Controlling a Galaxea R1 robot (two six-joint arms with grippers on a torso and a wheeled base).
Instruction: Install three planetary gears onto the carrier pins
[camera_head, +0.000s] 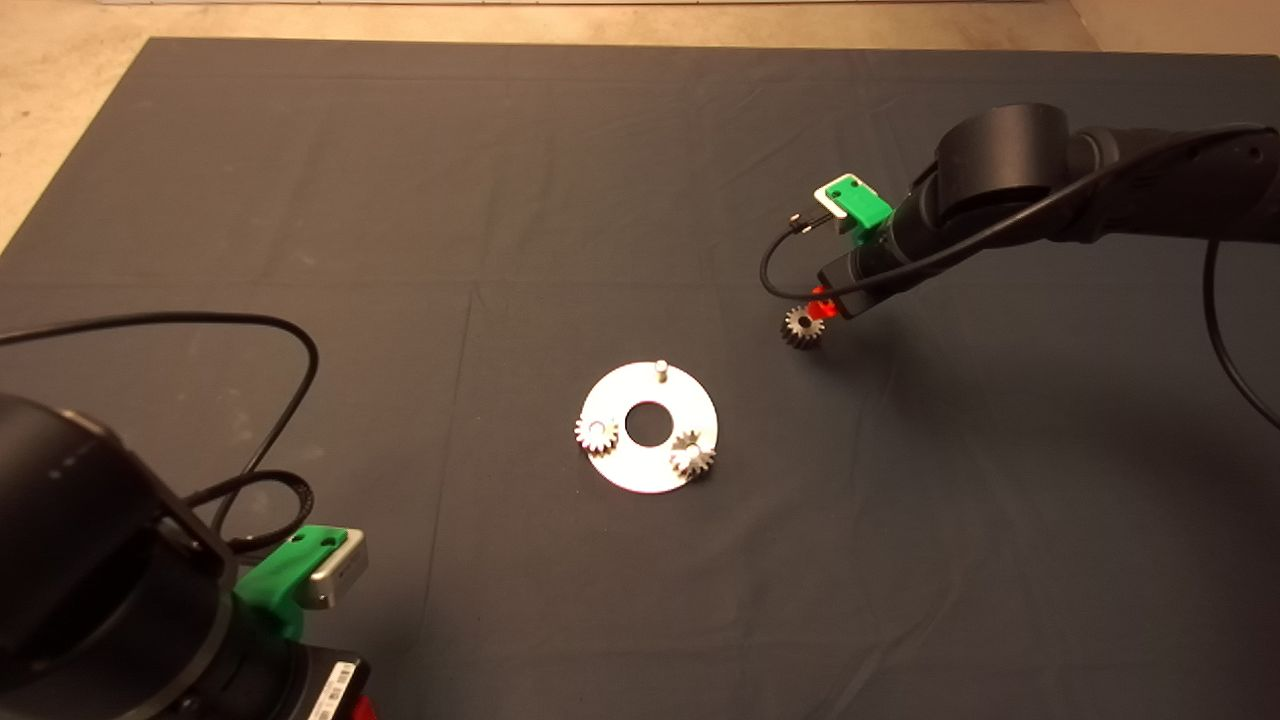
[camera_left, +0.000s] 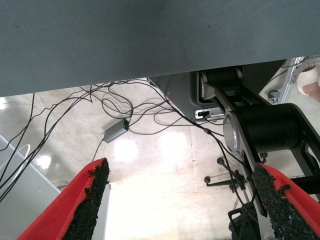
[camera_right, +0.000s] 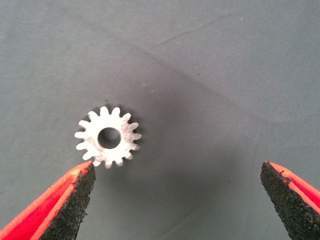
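The shiny carrier disc (camera_head: 650, 470) lies mid-mat with three pins. Two planetary gears sit on pins: one at the disc's left (camera_head: 597, 433), one at its lower right (camera_head: 692, 457). The far pin (camera_head: 660, 369) is bare. The third gear (camera_head: 802, 327) lies flat on the mat, to the right of the disc and beyond it. It also shows in the right wrist view (camera_right: 108, 137). My right gripper (camera_right: 177, 192) hovers just over this gear, open, with one pad (camera_right: 75, 195) close by the gear's edge. My left gripper (camera_left: 182, 200) is parked at the lower left, open and empty.
The dark mat (camera_head: 500, 200) covers the table, with pale floor past its far and left edges. Black cables loop near the left arm (camera_head: 290, 350). The left wrist view looks past the mat's edge at floor cables and a robot base (camera_left: 270, 130).
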